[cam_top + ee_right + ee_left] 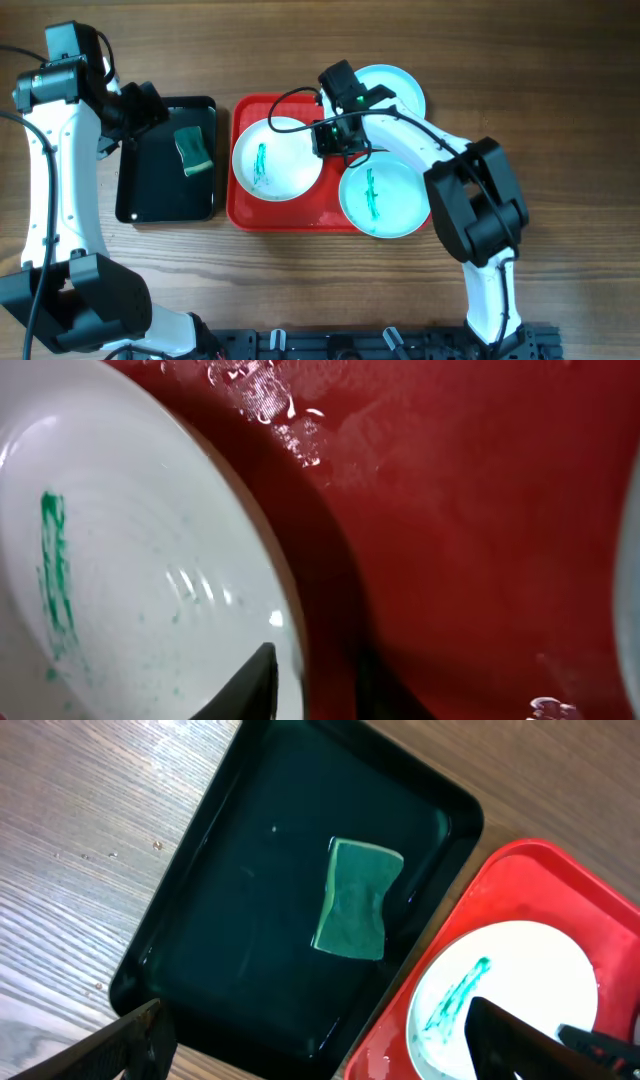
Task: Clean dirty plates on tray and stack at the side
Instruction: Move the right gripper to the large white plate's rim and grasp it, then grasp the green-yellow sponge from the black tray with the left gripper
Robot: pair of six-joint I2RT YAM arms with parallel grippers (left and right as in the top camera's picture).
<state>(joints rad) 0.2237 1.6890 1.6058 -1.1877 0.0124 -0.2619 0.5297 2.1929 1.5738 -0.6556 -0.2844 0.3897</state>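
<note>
The cream-white plate (pixel 275 158) with a green smear lies on the left half of the red tray (pixel 300 218). A turquoise plate (pixel 385 200) with a green smear sits at the tray's right front, overhanging its rim. A second turquoise plate (pixel 395 85) lies at the tray's right back, overhanging its rim, partly hidden by my right arm. My right gripper (pixel 330 140) is at the white plate's right rim. In the right wrist view its fingers (pixel 315 680) straddle the rim of the plate (pixel 150 560), closing on it. My left gripper (pixel 150 110) is open and empty above the black tray (pixel 250 840).
The black tray (pixel 150 200) stands left of the red tray and holds a green sponge (pixel 193 150), which also shows in the left wrist view (pixel 357 900). The red tray floor (pixel 480 510) is wet with droplets. Bare wooden table surrounds both trays.
</note>
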